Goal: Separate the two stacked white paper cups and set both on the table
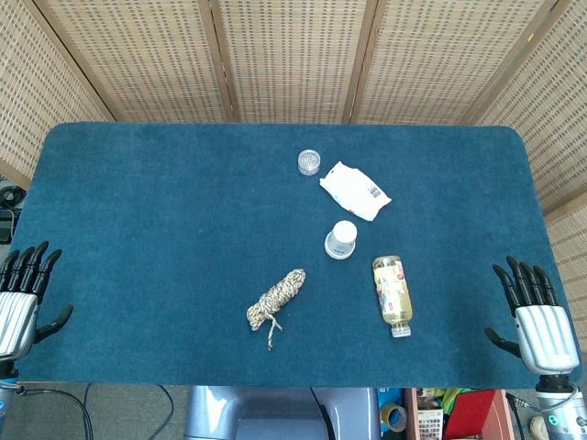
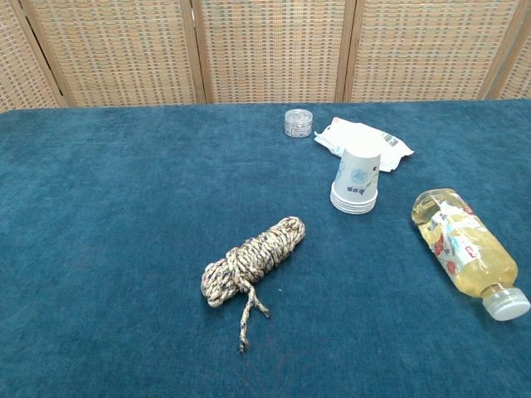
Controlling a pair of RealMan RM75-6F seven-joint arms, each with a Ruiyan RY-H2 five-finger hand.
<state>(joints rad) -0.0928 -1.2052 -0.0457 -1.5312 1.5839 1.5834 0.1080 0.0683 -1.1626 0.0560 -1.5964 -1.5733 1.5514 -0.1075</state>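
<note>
The cups (image 2: 356,180) stand stacked upside down mid-table, a bottle (image 2: 467,249) at their 4 o'clock and a rope (image 2: 251,259) at 8. Both the left hand (image 1: 23,298) and right hand (image 1: 535,316) rest at the table's edges, fingers spread, holding nothing.

The head view looks steeply down from above the near edge of the blue-carpeted table (image 1: 138,229), taking in all four edges. The chest view sits lower and nearer, facing the far edge (image 2: 99,215). Both share the table's middle, including the coiled speckled rope (image 1: 276,298) (image 2: 251,259).
</note>
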